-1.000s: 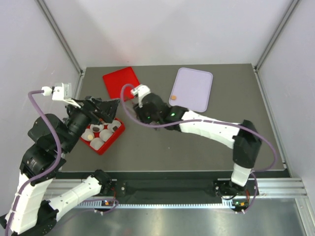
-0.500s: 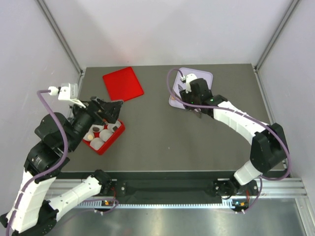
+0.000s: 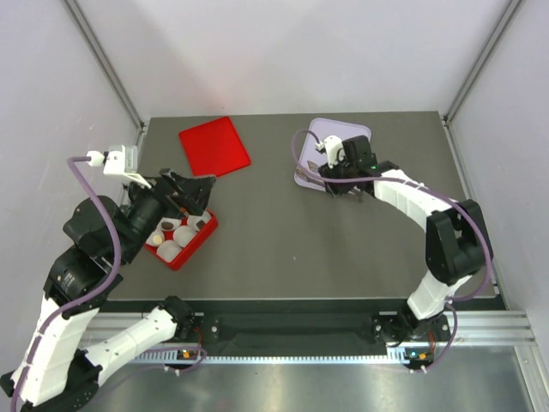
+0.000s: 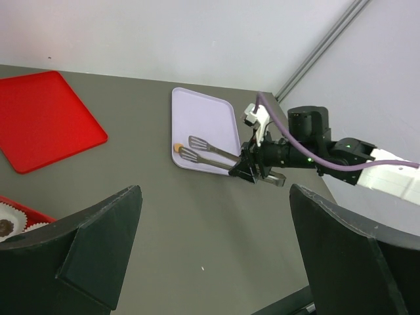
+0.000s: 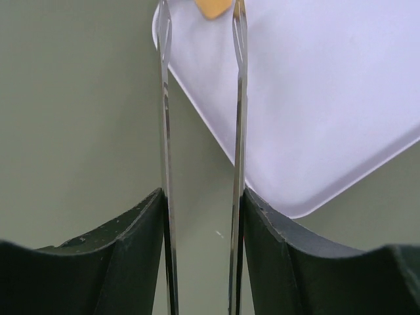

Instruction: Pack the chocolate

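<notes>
A tan chocolate (image 4: 177,147) lies at the near left corner of the lavender tray (image 4: 203,125). My right gripper (image 3: 343,182) is shut on metal tongs (image 4: 210,152). In the right wrist view the tongs' two arms (image 5: 237,131) stand apart, with the tan chocolate (image 5: 213,6) between their tips. The red box (image 3: 196,244) holds white paper cups, two with dark chocolates (image 3: 167,225) and one with a tan piece (image 3: 159,236). My left gripper (image 3: 193,193) is open and empty above the box's far side.
The flat red lid (image 3: 214,146) lies at the back left, also in the left wrist view (image 4: 46,118). The lavender tray (image 3: 360,131) lies at the back right, partly under my right arm. The dark table runs between box and tray.
My right arm has swung with the tongs from near the red box over to the lavender tray, and the tongs' tips now flank the tan chocolate. My left arm has barely shifted.
</notes>
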{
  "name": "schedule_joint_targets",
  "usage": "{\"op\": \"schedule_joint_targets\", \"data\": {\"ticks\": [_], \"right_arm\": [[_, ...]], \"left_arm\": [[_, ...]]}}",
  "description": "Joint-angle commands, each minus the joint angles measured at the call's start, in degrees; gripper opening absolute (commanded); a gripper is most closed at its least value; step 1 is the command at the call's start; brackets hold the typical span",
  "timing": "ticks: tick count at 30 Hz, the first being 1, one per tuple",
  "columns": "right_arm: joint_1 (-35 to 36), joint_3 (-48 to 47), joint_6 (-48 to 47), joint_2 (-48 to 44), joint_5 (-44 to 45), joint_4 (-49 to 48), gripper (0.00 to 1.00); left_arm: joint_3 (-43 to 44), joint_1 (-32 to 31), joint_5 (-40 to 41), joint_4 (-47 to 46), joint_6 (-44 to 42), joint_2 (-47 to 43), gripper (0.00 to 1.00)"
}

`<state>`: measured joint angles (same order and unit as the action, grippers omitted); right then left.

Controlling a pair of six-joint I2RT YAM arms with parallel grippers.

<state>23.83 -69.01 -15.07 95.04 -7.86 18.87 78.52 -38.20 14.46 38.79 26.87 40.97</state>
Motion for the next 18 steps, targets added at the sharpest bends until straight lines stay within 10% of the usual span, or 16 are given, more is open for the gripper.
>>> {"op": "schedule_joint_targets", "data": {"ticks": [1,18], "right_arm": [[-0.7,-2.4,-3.5,1.9,-3.7,-1.5,0.48],[-1.6,-5.3,-4.3,9.7,0.1,-3.1,0.48]], "left_arm": [[-0.2,0.1,0.7,-0.9,-0.2,-0.5,0.99],[-0.6,0.1,0.8,-1.2,-0.2,0.2,0.99]]}}
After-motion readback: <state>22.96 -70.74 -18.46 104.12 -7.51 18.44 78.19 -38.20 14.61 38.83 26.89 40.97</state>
